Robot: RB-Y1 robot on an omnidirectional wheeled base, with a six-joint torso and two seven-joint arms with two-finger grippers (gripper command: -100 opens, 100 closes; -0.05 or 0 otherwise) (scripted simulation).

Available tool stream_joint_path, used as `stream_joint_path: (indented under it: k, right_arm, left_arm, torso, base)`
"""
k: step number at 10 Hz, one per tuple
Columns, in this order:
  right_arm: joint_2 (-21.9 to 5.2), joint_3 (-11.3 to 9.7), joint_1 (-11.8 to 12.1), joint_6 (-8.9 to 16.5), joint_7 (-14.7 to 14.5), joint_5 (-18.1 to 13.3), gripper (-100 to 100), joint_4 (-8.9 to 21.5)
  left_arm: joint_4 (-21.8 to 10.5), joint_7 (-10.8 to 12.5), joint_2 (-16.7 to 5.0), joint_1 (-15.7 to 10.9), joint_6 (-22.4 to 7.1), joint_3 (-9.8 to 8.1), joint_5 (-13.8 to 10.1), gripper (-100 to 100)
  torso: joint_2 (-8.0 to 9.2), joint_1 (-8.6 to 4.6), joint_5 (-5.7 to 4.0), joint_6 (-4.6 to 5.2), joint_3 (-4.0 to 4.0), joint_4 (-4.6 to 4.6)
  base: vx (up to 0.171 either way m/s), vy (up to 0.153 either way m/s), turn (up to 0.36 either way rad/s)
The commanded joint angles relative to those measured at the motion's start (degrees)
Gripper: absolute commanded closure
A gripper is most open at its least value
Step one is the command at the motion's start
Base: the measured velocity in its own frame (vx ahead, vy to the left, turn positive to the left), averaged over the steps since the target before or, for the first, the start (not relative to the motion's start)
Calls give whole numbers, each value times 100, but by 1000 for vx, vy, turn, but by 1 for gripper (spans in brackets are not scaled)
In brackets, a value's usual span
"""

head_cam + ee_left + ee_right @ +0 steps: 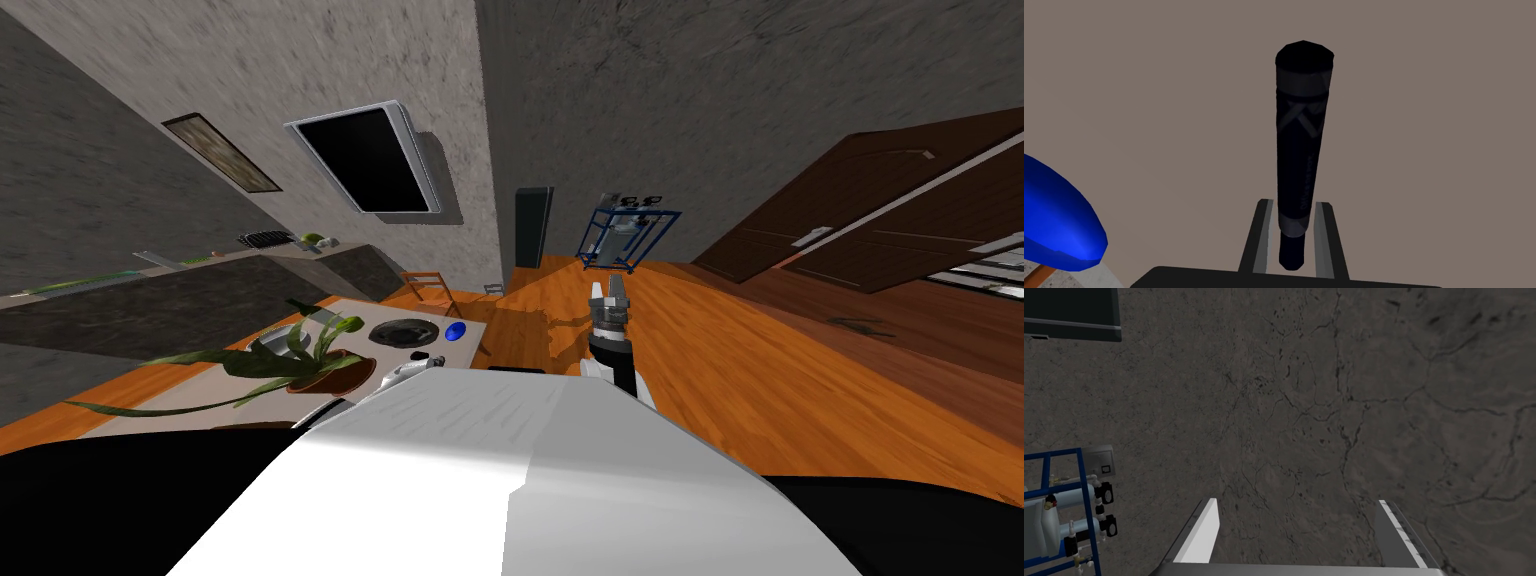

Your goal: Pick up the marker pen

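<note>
Near an edge of the beige desk [1424,125], a black cylindrical marker pen [1301,140] is gripped by the left end effector [1294,201]; the right end effector [1299,502] is spread.

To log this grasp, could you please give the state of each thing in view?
Black cylindrical marker pen: gripped near one end.
Left gripper: shut on the pen.
Right gripper: open, empty.
Flat wall-mounted screen: dark.
Green plant in brown pot: upright.
</note>
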State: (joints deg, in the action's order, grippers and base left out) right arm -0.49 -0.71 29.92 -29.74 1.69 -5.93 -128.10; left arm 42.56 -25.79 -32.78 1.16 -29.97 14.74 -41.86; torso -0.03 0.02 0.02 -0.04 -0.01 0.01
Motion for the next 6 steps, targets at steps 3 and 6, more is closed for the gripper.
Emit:
stream_joint_path:
  k: [3,6]
  right_arm:
    - [0,0,0,0,0,0,0,0]
    - [0,0,0,0,0,0,0,0]
  left_arm:
    - [191,-117,-242,19,-175,32,-253,100]
    - [290,-148,-347,34,-257,34,-338,0]
  torso:
    - [6,-16,-5,-3,3,1]
    - [7,-20,-4,0,4,0]
  base:
    - [-12,-45,35]
    - [-15,-43,20]
